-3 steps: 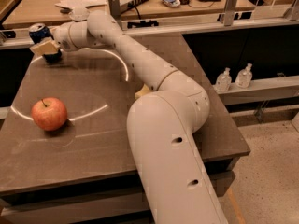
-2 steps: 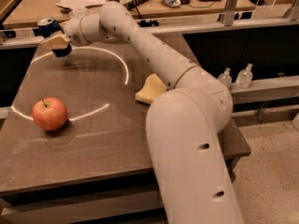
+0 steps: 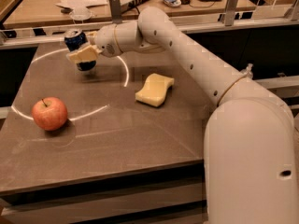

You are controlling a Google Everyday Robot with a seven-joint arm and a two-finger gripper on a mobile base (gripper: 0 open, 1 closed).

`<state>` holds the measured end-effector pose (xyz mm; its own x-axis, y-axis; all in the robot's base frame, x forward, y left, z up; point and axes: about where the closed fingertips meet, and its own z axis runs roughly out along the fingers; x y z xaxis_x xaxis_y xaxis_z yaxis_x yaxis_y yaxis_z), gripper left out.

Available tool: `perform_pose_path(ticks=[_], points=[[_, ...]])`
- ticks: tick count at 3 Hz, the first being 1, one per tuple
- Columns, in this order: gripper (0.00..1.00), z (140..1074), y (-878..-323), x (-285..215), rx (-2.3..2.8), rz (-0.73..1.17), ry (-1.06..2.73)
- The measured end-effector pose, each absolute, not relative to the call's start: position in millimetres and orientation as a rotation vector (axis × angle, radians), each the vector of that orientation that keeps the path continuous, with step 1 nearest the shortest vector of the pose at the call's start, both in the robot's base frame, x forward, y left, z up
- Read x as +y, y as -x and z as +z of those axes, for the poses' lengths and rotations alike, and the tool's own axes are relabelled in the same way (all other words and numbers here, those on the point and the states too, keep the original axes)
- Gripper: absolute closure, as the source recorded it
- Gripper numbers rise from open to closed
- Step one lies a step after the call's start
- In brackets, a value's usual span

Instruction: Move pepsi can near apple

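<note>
The gripper is at the far left part of the table, and its two tan fingers are pinching the pepsi can from both sides. The can leans over a bit in the hold, and it looks lifted just off the table top, with a dark shadow under it. The apple sits near the left edge, at about 7 o'clock from the can and well apart from it. The yellow sponge lies at about 4 o'clock from the can, out of the way. The step now, I think, is to carry the can over to the apple. To do it well, the arm should keep the squeeze firm so the leaning can does not slip, move low and slow toward 7 o'clock, and stop just beside the apple without bumping it, since a round apple would roll. Then it should set the can down flat on its bottom before letting go, or the can may tip over. One second ago the can and gripper were farther out, at the far left corner of the table. Now they have come in toward the middle. The big arm has also swung aside, so the whole sponge shows. The apple has not moved.
</note>
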<state>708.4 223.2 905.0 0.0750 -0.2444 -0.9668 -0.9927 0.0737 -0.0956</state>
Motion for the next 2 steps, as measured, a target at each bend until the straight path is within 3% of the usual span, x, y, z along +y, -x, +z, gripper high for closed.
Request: perform_pose_path(ticks=[2], points=[[1.00, 911, -599, 150, 1.276, 1.058, 1.484]])
